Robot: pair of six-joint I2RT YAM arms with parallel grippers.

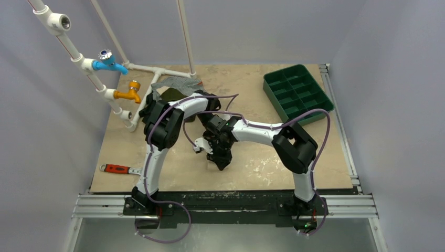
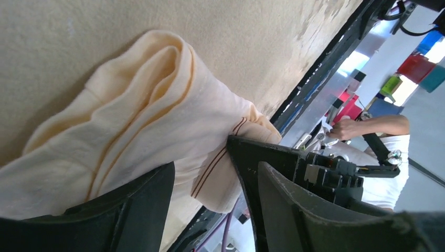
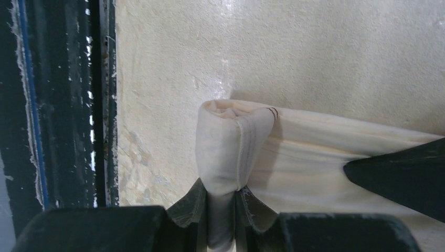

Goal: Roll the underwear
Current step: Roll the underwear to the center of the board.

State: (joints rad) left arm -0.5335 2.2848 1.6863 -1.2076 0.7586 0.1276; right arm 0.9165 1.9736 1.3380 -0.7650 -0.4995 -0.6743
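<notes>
The underwear (image 2: 157,115) is a pale beige-peach cloth with thin brown band lines, bunched into a loose roll on the table. In the right wrist view the rolled end of the underwear (image 3: 231,142) stands up from the flat part. My right gripper (image 3: 224,191) is shut on that rolled end. My left gripper (image 2: 202,157) is open, its fingers astride the other part of the roll. One finger's edge touches the cloth. In the top view both grippers, left (image 1: 205,146) and right (image 1: 220,157), meet mid-table and hide the underwear.
A green compartment tray (image 1: 296,92) sits at the back right. A grey striped garment (image 1: 181,84) and an olive one (image 1: 170,95) lie by the white pipe frame with blue (image 1: 107,60) and orange (image 1: 131,92) taps. A red-handled wrench (image 1: 118,169) lies front left. The table's edge rail (image 3: 52,105) is close.
</notes>
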